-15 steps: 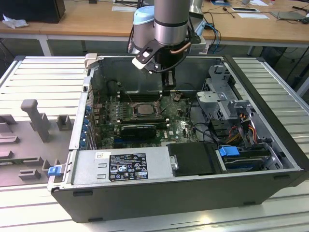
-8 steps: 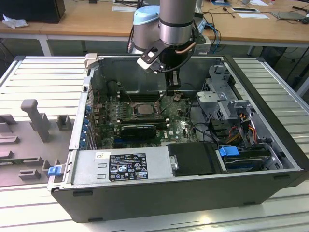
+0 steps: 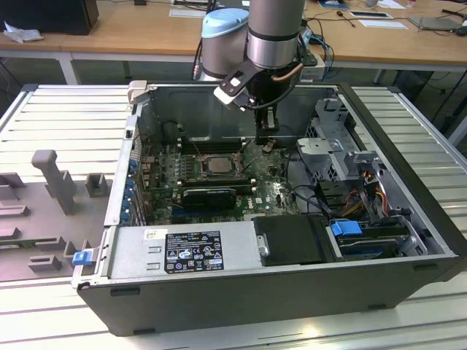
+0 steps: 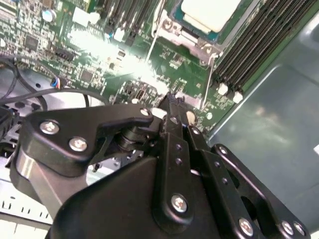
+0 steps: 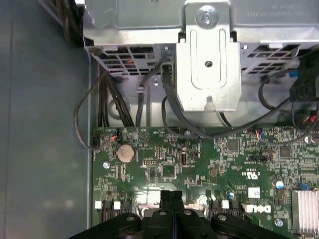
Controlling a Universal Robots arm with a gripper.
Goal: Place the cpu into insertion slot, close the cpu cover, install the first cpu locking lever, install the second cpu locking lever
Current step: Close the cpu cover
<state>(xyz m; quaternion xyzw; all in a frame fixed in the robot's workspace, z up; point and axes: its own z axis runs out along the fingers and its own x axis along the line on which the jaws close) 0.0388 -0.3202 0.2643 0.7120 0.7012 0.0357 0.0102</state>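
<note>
Gripper [image 3: 266, 141] hangs closed over the green board [image 5: 199, 169] inside the open computer case [image 3: 408, 219].
From my remote station I see its fingers [image 5: 165, 199] pressed together; the cpu [image 4: 209, 12] lies nearby in the insertion slot [image 4: 191, 36], the cpu cover [image 4: 172, 27] framing it.

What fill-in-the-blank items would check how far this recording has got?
1. The cpu already sits in the insertion ___.
2. The gripper has its fingers ___.
3. The gripper is above the ___ motherboard.
Missing words: slot; shut; green.
</note>
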